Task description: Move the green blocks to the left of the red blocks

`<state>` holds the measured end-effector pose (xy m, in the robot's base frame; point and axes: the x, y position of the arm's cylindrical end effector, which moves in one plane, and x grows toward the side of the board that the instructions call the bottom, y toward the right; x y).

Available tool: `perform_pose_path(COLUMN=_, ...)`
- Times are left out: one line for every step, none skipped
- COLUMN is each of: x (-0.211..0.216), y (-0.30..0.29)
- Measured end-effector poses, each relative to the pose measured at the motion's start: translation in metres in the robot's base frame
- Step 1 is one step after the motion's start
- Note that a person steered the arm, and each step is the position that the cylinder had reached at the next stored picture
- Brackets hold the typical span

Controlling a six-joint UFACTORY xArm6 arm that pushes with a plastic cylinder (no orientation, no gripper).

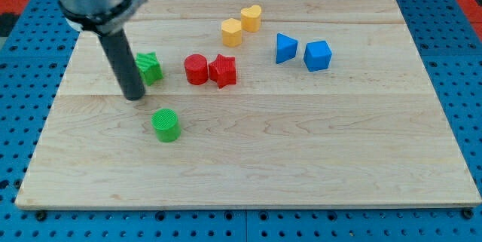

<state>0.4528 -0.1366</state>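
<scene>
My tip (pixel 134 95) is seen beside the green star (pixel 149 68), toward the board's left edge; no fingers are fitted. The green cylinder (pixel 166 124) lies below. Both are left of the touching red cylinder (pixel 196 69) and red star (pixel 223 71).

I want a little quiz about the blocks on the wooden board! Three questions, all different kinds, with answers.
1. True or false: the green cylinder touches the red cylinder.
2. How many yellow blocks are there?
3. Which block is nearest my tip? A) blue cube B) green star C) red star

Key: 1. False, they sit apart. 2. Two, near the view's top. 3. B, just right of the tip.
</scene>
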Motion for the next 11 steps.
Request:
perform_pose_path(x=0.005, y=0.077)
perform_pose_path(x=0.079, y=0.053)
perform_pose_path(x=0.075, y=0.042)
perform_pose_path(x=0.019, y=0.037)
perform_pose_path(x=0.021, y=-0.02)
perform_pose_path(x=0.036, y=0.008)
perform_pose_path(x=0.036, y=-0.001)
perform_pose_path(x=0.062, y=-0.092)
perform_pose_path(x=0.0, y=-0.095)
perform_pose_path(x=-0.039, y=-0.094)
perform_pose_path(x=-0.023, y=-0.042)
